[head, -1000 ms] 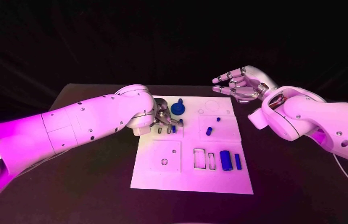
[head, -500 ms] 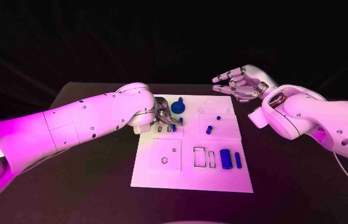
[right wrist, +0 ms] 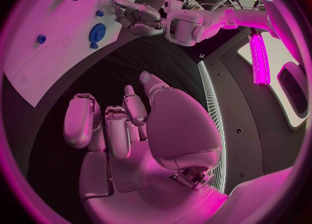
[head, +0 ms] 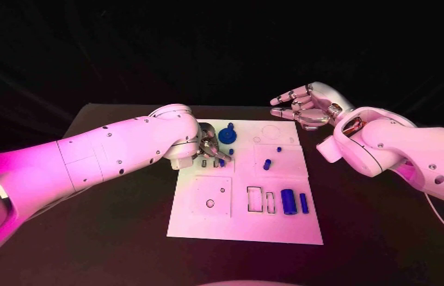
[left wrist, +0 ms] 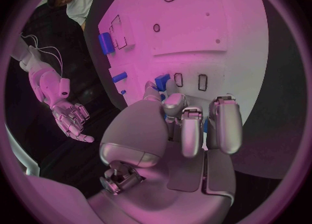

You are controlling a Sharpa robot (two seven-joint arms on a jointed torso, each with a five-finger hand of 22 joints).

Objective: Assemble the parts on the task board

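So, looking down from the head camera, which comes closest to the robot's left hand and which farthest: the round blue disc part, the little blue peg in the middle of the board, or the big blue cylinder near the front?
From the left hand:
1. Round blue disc part, just beyond the hand, at the board's far edge.
2. Little blue peg, mid-board, toward the right arm's side.
3. Big blue cylinder, on the near right part of the task board.

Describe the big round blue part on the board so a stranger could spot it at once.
Start at the white task board in the middle of the table, and go to its far edge, just right of the left robot hand. The round blue part lies there: a wide disc, while the other blue parts are slim pegs or cylinders.
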